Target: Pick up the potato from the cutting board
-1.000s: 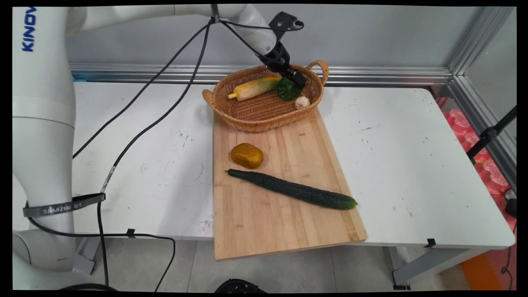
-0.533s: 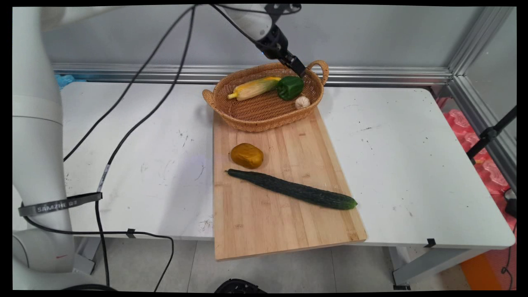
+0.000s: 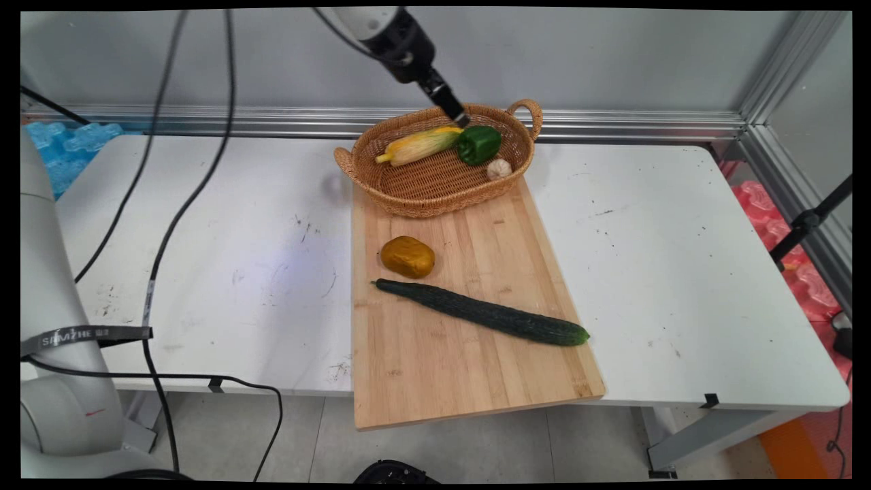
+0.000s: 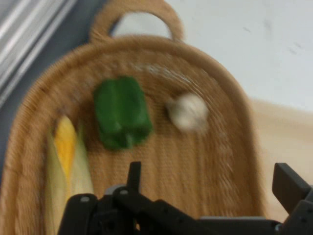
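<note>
We see the black two-finger tool (image 3: pixel 457 117) hanging above the far rim of the oval woven wicker basket (image 3: pixel 408 197), apart from everything inside it; in the hand view its two fingers (image 4: pixel 289 186) stand wide apart with nothing between them, so it is released. The basket sits at the far end of the long pale wooden cutting board (image 3: pixel 469 381), its near wall overlapping the board's far edge and its two loop handles pointing left and far right. Inside, a yellow corn cob in pale husk (image 3: pixel 418 144) lies along the far left wall, a green bell pepper (image 3: pixel 480 143) lies just beside the cob's right end and closest to the tool, and a small white garlic bulb (image 3: pixel 499 169) rests near the right wall, just near of the pepper; the basket's woven floor on the near left side is bare. On the board, a rounded brownish-yellow potato-like lump (image 3: pixel 407 256) lies near the left edge, and just near of it a long dark green cucumber (image 3: pixel 483 313) runs slantwise, its right tip reaching the board's right edge. The board's near end juts past the near edge of the white surface (image 3: pixel 680 272). Broad bare stretches of the surface lie left and right of the board.
</note>
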